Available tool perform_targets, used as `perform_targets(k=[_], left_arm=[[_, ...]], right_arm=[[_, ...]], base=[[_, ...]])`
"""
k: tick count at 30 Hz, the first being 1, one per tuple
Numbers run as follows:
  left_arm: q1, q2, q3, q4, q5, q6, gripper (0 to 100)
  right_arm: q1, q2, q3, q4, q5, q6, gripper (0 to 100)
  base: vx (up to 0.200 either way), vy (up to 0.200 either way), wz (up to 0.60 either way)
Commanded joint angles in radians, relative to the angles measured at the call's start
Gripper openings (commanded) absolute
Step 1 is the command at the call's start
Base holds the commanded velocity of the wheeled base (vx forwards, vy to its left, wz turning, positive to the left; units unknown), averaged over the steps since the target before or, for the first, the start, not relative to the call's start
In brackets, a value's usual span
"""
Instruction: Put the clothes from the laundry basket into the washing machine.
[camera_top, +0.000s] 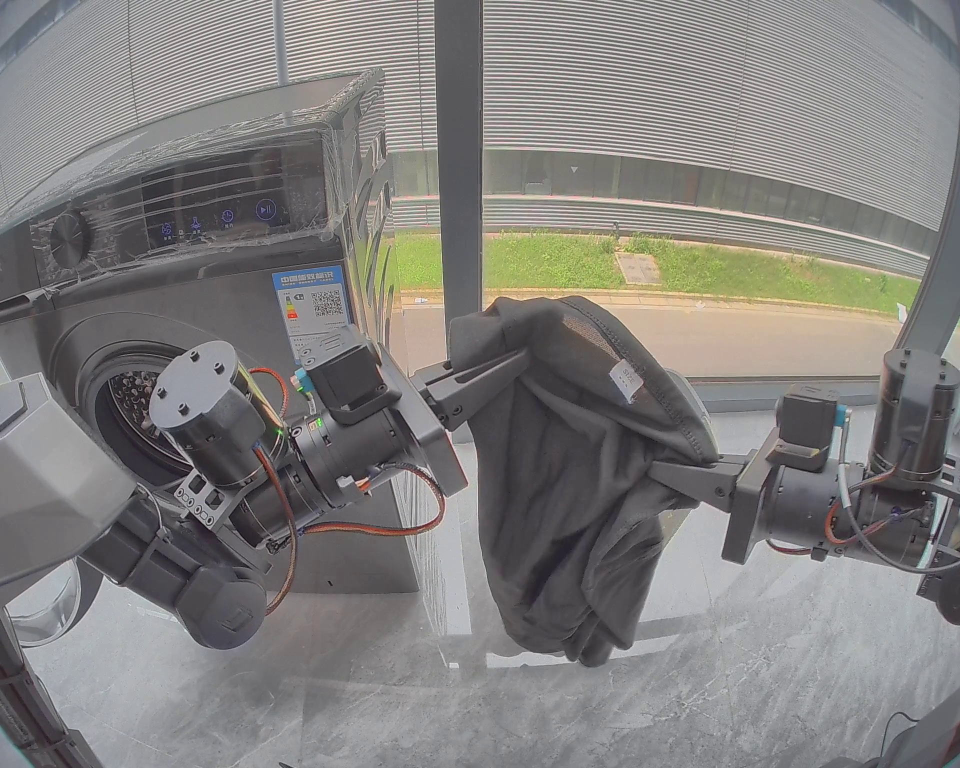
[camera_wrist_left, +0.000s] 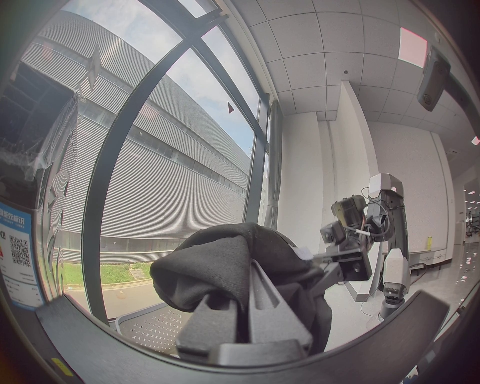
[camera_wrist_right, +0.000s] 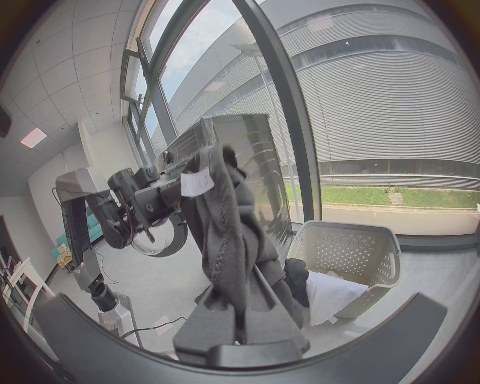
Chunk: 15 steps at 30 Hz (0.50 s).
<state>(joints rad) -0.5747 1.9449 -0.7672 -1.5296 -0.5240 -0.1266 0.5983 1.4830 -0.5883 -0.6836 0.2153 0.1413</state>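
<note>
Held up in front of the window (camera_top: 700, 200): a dark grey garment (camera_top: 570, 470), pinched at two spots. Left jaws clamped shut on a fold at its upper left edge, just to the right of the washing machine (camera_top: 200, 260). Right jaws clamped shut on its right side, somewhat lower. Draped between the two grips, white label (camera_top: 627, 378) near the top, loose bulk dangling toward the grey marble floor (camera_top: 350, 680).

Front-loading machine to the robot's left, drum opening (camera_top: 135, 405) uncovered, control panel (camera_top: 210, 215) lit, plastic film over the top.

From the right wrist: pale perforated laundry basket (camera_wrist_right: 360, 255) on the floor by the window, just beside the machine. Inside it a white cloth (camera_wrist_right: 330, 295) and, next to that, a dark cloth (camera_wrist_right: 296, 275).
</note>
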Motion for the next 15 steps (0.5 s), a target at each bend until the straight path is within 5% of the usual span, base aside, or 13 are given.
perform_targets(k=[1,11,15], left_arm=[[0.006,-0.007,0.028,-0.009,-0.001,0.001,0],[0.006,-0.08,0.169,-0.023,-0.005,0.001,0],[0.01,-0.101,0.267,-0.026,-0.004,-0.001,0]], right_arm=[[-0.022,-0.086,0.01,-0.001,-0.004,-0.003,0],[-0.057,-0.099,-0.015,-0.001,-0.021,0.0,0],[-0.057,-0.136,-0.039,-0.001,0.009,0.001,0]], base=[[0.0,0.0,0.0],[0.0,0.0,0.0],[0.0,0.0,0.0]])
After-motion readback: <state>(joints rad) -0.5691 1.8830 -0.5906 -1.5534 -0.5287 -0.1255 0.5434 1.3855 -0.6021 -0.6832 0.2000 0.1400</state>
